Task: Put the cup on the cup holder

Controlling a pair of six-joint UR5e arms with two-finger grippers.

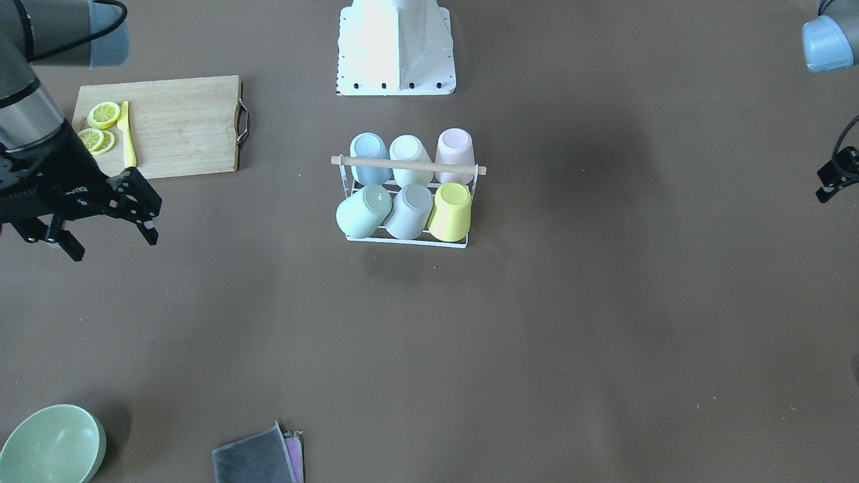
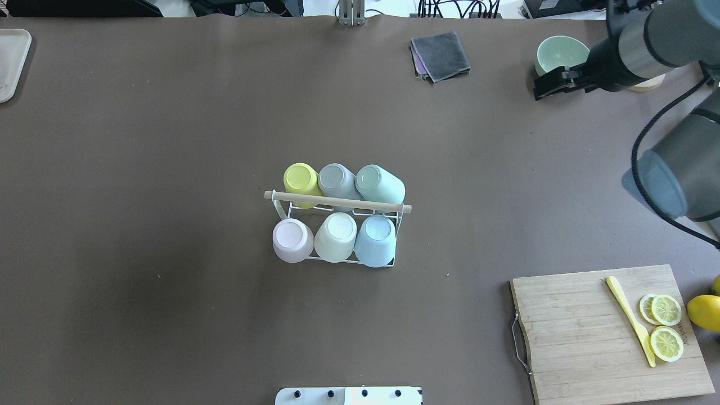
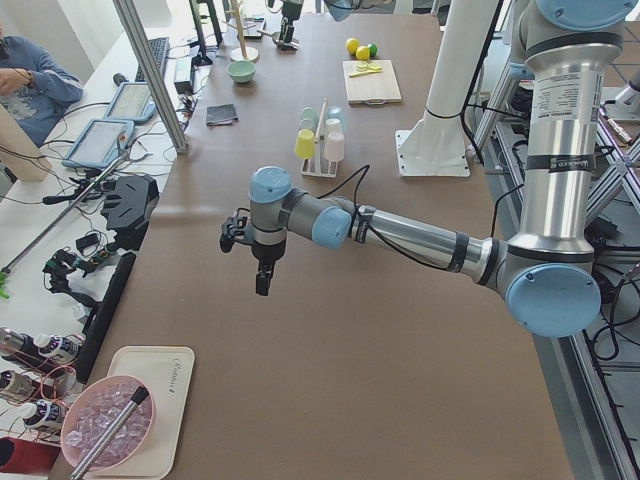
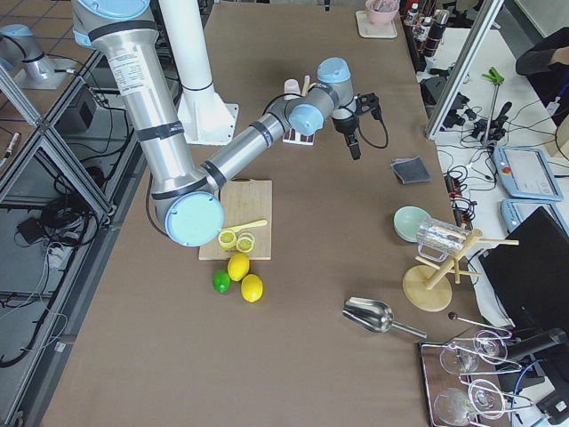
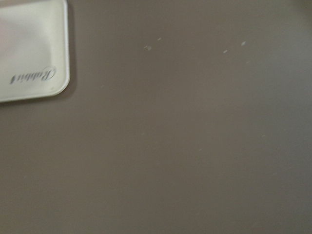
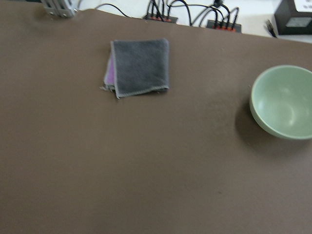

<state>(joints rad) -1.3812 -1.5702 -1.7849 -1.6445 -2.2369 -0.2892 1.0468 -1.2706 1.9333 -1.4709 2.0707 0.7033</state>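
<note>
Holding six inverted cups (image 1: 411,211) on its prongs, three per row, the cup holder (image 1: 408,164) is listed upright at mid-counter, between the two tools and well apart from each. The right tool (image 1: 111,240) is carried above the counter (image 1: 604,322), fingers spread, nothing gripped. A green bowl (image 6: 285,102) and a folded grey cloth (image 6: 141,66) are recorded ahead of it, and a wooden cutting board (image 1: 174,127) with lemon slices (image 1: 104,115) behind it, on the robot's side. The left tool (image 3: 262,285) is hung over bare counter, a white tray (image 5: 29,48) close by. It is spread, not pressed together.
</note>
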